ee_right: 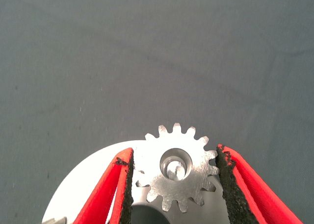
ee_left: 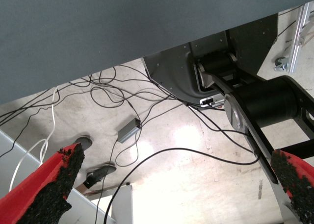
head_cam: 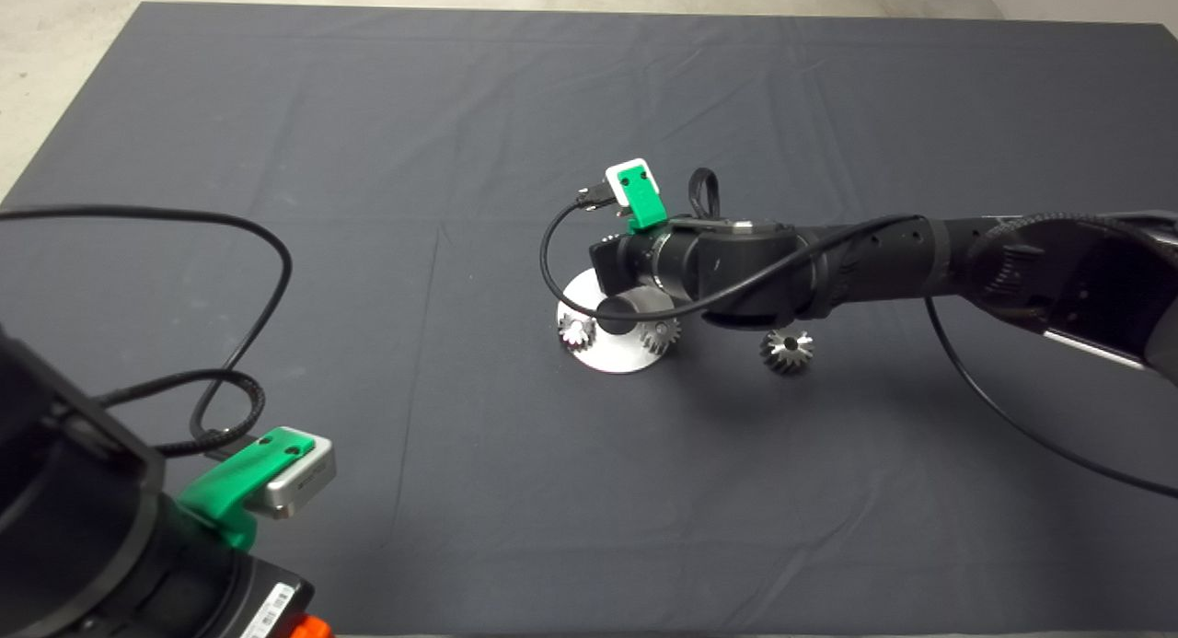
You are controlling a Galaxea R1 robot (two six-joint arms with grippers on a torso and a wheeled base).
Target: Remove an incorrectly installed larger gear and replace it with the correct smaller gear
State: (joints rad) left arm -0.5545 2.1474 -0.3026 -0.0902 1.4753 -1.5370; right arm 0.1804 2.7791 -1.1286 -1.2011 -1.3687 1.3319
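Right wrist view: right pincer brackets, pads touching, the smaller gear (disc beneath mostly hidden).

Right arm: black, cylindrical segments, looped black cable beside its green-and-white camera bracket. Left arm: black, green bracket, silver camera block, barcode label. Fingers: red, black crumbly pads.

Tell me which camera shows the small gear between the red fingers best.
The right wrist view: the smaller gear sits between the right gripper pads, teeth and centre hole plain. In the head view the arm hides it. The left wrist view shows no gear.
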